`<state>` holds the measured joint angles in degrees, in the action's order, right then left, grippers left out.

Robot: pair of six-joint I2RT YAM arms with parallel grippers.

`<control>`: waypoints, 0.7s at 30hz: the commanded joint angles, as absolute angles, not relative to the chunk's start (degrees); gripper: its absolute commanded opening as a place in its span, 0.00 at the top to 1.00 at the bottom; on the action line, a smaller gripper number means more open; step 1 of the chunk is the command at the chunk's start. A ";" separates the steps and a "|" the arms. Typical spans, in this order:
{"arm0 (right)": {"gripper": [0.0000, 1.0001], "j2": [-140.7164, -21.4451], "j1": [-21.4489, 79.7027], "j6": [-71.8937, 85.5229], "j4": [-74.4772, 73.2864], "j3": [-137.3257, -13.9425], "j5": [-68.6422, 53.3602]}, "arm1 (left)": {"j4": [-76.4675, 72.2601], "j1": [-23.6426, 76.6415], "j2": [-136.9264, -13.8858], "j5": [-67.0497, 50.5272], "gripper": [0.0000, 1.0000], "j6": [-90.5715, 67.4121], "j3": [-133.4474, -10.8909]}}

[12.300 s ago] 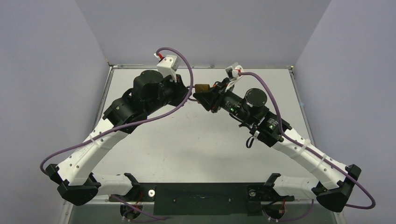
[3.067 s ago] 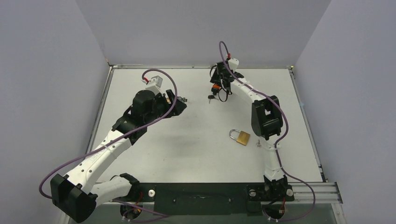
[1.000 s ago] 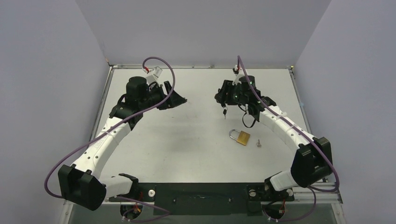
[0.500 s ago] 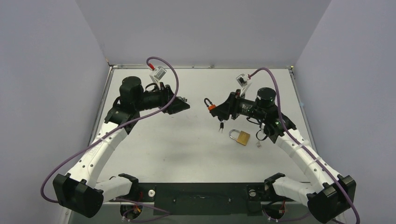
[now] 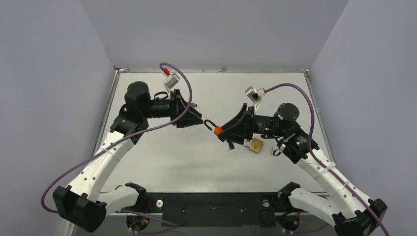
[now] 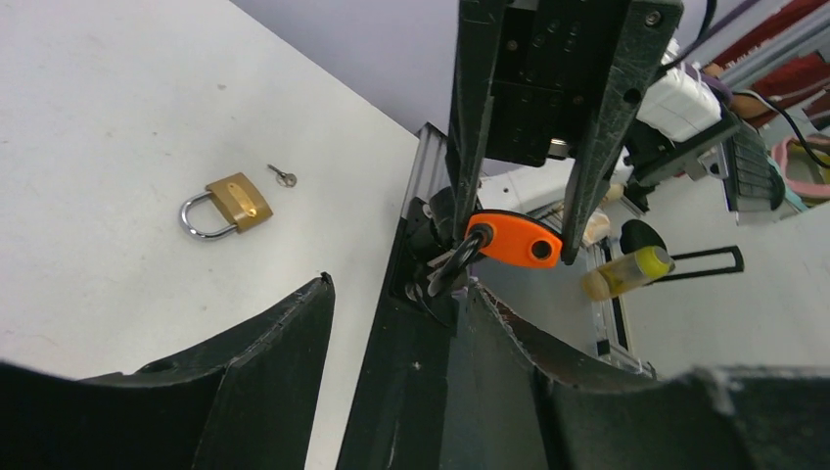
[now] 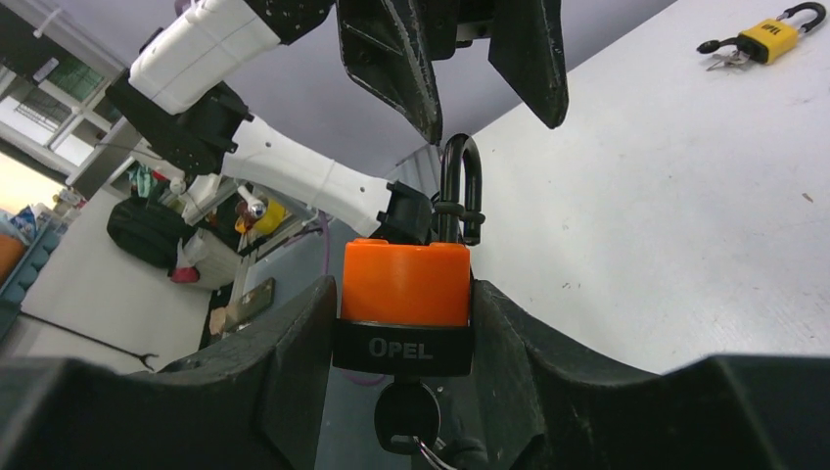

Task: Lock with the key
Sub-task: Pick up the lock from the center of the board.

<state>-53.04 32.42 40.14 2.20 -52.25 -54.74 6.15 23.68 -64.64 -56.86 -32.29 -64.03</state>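
Above the counter (image 5: 196, 167), right claw (image 5: 230, 132) pinches the orange padlock (image 7: 403, 282); spread left claw (image 5: 198, 115) should close squarely on its shackle (image 7: 462, 186).

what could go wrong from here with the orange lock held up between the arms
1. The shackle of the orange padlock looks open and sits close to one finger of the open left gripper, not centred; closing in may knock it sideways instead of pressing it home.
2. The right gripper pinches only the padlock's body sides, so a push could slide it in the pads.
3. The key hangs low between the right fingers, awkward to reach.
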 commanded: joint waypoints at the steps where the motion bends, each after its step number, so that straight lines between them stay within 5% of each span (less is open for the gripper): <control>1: 1.00 -53.95 35.19 35.77 1.33 -57.41 -54.41 | 3.01 26.22 -63.12 -61.87 0.52 -31.09 -66.03; 21: 1.00 -54.57 36.61 30.88 -5.73 -60.34 -52.37 | 13.29 30.41 -63.99 -60.31 0.79 -22.71 -69.29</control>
